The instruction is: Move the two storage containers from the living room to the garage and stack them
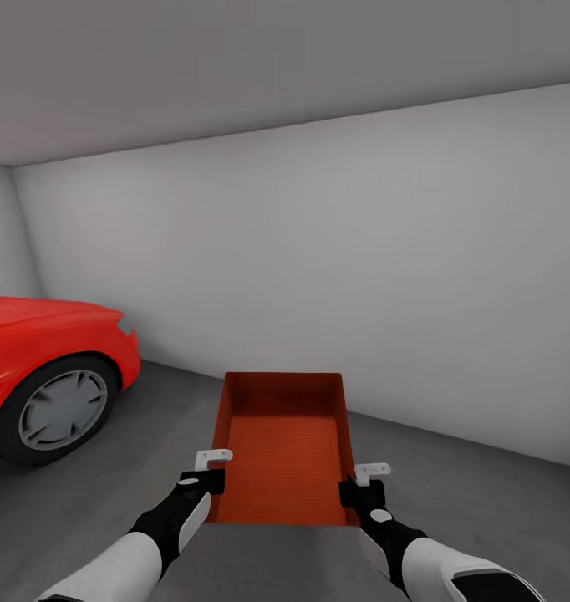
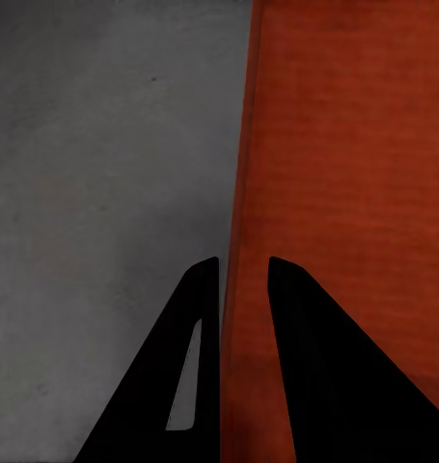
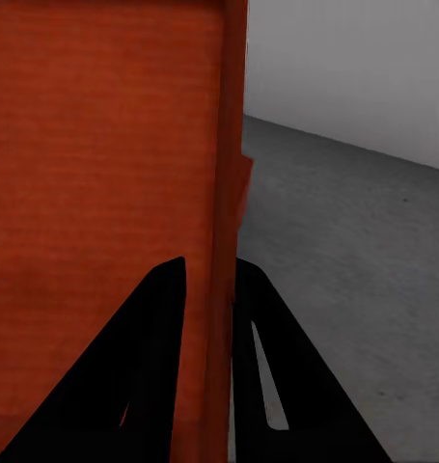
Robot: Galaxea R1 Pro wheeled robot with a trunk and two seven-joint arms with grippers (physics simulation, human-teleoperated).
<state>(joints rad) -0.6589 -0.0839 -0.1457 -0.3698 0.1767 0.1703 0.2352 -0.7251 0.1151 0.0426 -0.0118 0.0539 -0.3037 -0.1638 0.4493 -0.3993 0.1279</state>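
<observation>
Head view takes in the garage from left to right. A red car [image 1: 34,359] fills the left edge, its front wheel [image 1: 61,410] resting on the dark grey concrete floor [image 1: 486,518], and a plain white-grey wall [image 1: 360,251] runs behind everything. Near the middle, an orange-red storage container [image 1: 283,447] is held out in front of the robot, its open top facing up, its long sides running away from the camera and its far end towards the wall.

The left gripper [image 1: 208,478] is closed on the container's left wall near the near corner. In the left wrist view, the left gripper [image 2: 243,280] has one black finger on the outer side of the thin wall, over the concrete, and the other on the inner side, over the ribbed bottom [image 2: 354,174].

Further right, the right gripper [image 1: 362,489] is clamped on the container's right wall, again close to the near corner. The right wrist view shows the right gripper [image 3: 211,275] straddling that wall, one finger inside against the container's bottom [image 3: 103,154], one outside above the floor [image 3: 354,251], with the foot of the wall [image 3: 354,68] beyond.
</observation>
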